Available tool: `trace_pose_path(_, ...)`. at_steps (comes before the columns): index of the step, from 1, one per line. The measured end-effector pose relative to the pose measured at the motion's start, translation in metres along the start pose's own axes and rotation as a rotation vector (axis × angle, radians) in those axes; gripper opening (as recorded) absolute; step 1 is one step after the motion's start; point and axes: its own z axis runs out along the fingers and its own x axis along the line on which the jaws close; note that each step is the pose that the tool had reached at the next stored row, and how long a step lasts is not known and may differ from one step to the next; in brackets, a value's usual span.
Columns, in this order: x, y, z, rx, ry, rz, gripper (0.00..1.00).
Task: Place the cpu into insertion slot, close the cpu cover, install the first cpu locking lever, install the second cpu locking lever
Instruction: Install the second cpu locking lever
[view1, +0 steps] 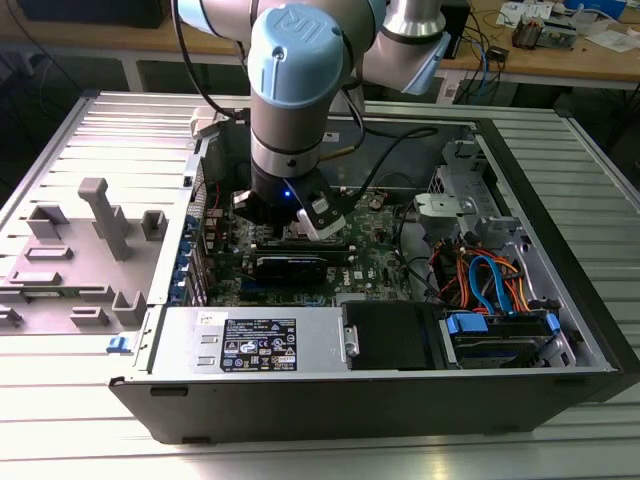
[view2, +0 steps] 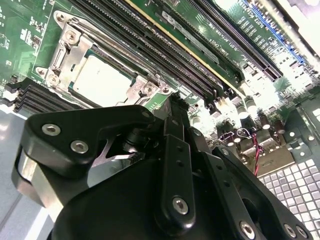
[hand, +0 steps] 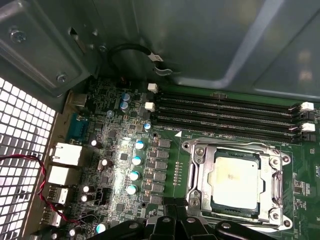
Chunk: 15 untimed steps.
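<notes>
The cpu (hand: 235, 180) is seen as a flat square chip with a pale silver-grey metal top, lying level inside the insertion slot (hand: 196, 186), which is set into the green circuit board just beside the long black memory slots (hand: 225, 117). The cpu cover (hand: 274, 186), a thin silver frame with a large central window, appears to be folded down flat around the chip, whose top is left exposed through the window.

In the second wrist view, the cpu (view2: 102, 80) is framed by the cover (view2: 131, 90) in the same way.

My arm (view1: 290, 95): silver-grey tubular links, pale blue rounded joint caps, black cable trailing alongside, small blue light at the wrist; my gripper (view2: 172, 107): matte black angular linkage plates fastened with round silver screws, seen in both wrist views.
</notes>
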Motion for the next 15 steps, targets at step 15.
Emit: trace_pose_path(15,0.0001,0.0011,-0.0044,0.0001,0.0000,0.000,0.11)
